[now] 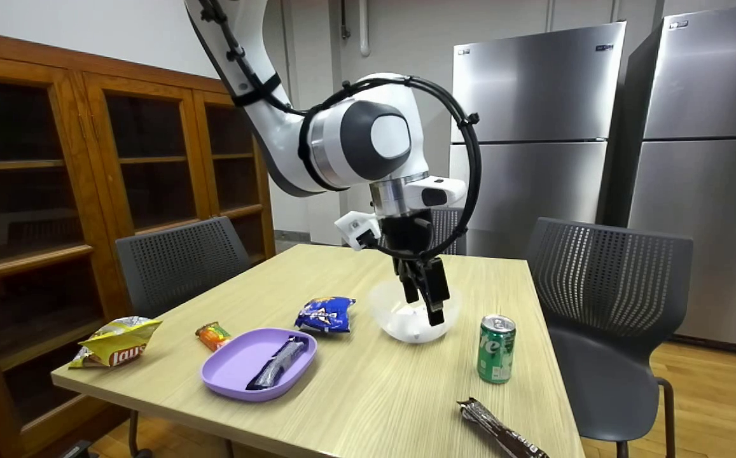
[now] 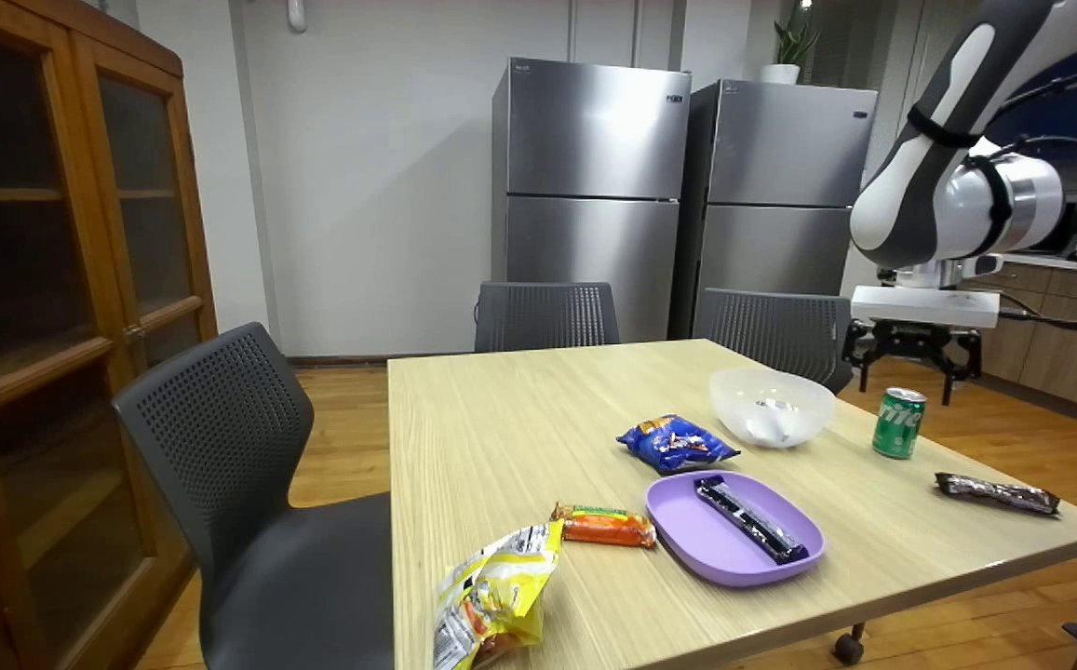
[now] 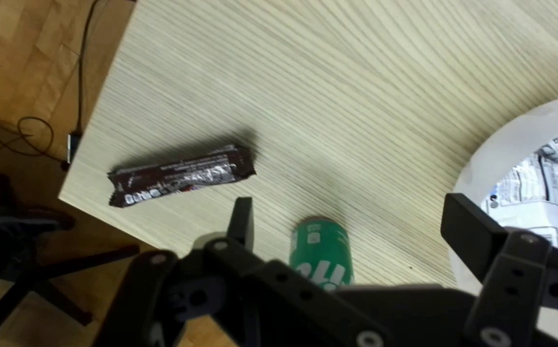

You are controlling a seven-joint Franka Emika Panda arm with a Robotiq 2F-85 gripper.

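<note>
"So, what is your black, two-fingered pincer [image 2: 908, 384] doing?"

"It hangs in the air above a pale, wood-grained table [image 2: 519, 409], released, my two fingers spread well apart and holding nothing."

"Which things are near it?"

"Nearby, a green metal drinks can [image 2: 899, 423] with white lettering stands upright on the table, apart from my fingers; the wrist view shows it beyond them, in the gap. To one side of the can sits a round, frosted white bowl [image 2: 733, 414] with white printed packets [image 3: 532, 212] inside. To the other side, near a table corner, lies a long bar in a shiny dark brown wrapper [image 3: 182, 176]."

"And farther off?"

"In both exterior views, a shallow lilac plastic tray [image 2: 698, 535] with rounded corners holds a slim bar in a shiny dark wrapper [image 2: 750, 521]. Near the tray lie a puffed blue snack bag [image 2: 673, 442] and an oblong orange packet [image 2: 605, 528], and a crumpled yellow bag [image 2: 505, 586] rests by the table's edge. Dark grey chairs [image 2: 222, 419] with perforated backs stand around, and two tall stainless-steel refrigerators [image 2: 594, 140] stand behind."
</note>
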